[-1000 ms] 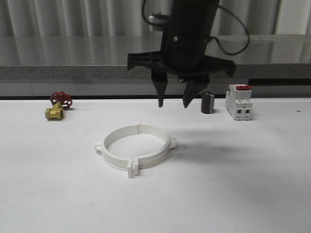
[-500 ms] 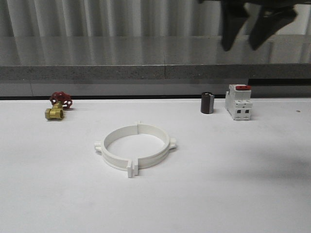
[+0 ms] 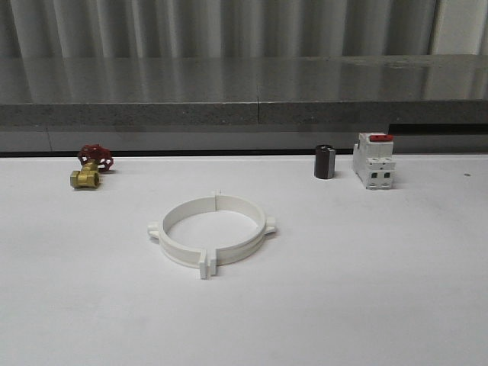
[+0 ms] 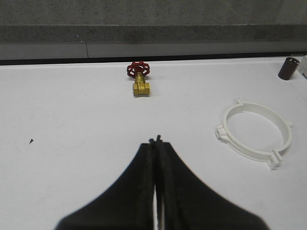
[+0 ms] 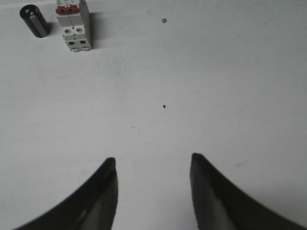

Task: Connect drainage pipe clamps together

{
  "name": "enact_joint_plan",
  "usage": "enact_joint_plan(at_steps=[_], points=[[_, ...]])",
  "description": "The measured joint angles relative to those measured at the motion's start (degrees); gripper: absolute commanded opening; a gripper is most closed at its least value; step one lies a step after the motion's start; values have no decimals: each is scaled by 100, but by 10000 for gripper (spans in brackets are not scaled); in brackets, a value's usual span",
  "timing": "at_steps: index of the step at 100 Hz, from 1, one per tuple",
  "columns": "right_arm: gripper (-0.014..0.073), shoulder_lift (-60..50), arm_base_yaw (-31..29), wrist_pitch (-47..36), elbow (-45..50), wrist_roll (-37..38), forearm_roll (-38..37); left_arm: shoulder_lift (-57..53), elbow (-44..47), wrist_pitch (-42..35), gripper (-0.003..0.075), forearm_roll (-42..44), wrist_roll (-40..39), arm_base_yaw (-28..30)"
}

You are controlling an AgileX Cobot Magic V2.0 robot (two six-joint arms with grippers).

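The two white drainage pipe clamps (image 3: 213, 238) lie flat in the middle of the white table, closed together as one ring with small tabs sticking out at the seams. The same ring of clamps (image 4: 254, 134) appears in the left wrist view, well off to the side of my left gripper (image 4: 155, 142). That gripper is shut with nothing between its black fingers and hovers over bare table. My right gripper (image 5: 152, 162) is open and holds nothing, over bare table away from the ring.
A brass valve with a red handwheel (image 3: 90, 168) sits at the back left. A small dark cylinder (image 3: 325, 162) and a white red-topped breaker block (image 3: 374, 161) stand at the back right. A grey ledge (image 3: 244, 113) runs behind the table.
The right arm, which hung open above and behind the ring a second ago, rose up and to the right and has left the front view. The ring has not moved.
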Motion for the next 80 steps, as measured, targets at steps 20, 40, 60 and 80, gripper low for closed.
enact_joint_plan(at_steps=[20,40,60,80], points=[[24,-1310,0,499,602,0,-4,0,0,0,-20,0,0,0],[-118,-2164,0,713,818,0,-74,0,0,0,-20,0,0,0],[-118,-2364,0,850,833,0,-86,0,0,0,-20,0,0,0],[-118,-2364,0,898,843,0,-86,0,0,0,-20,0,0,0]])
